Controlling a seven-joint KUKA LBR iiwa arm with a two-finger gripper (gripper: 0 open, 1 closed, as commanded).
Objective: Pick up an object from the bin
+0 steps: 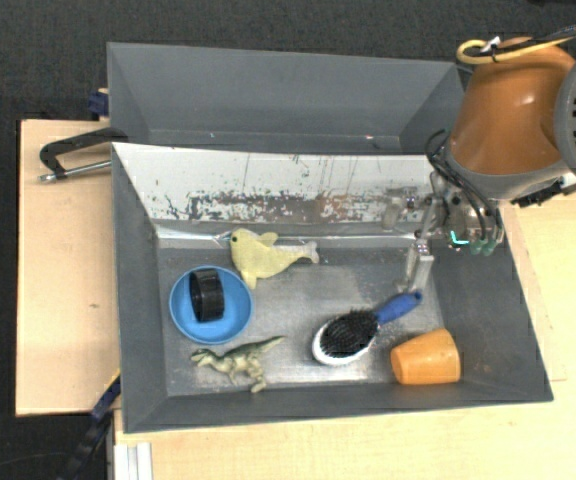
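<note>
Grey bin (136, 298): blue bowl (180, 313) at 8 o'clock, green dinosaur (233, 361) at 7, yellow seal toy (258, 256) near centre. Blue-handled brush (353, 333) at 5. Gripper (418, 268) hangs over its handle tip; whether it is spread or closed cannot be told. Orange cup (426, 358) at 4.

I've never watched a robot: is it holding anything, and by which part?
Nothing shows in its grip. The tool hangs by the blue handle of the brush, which lies on the bin floor.
</note>
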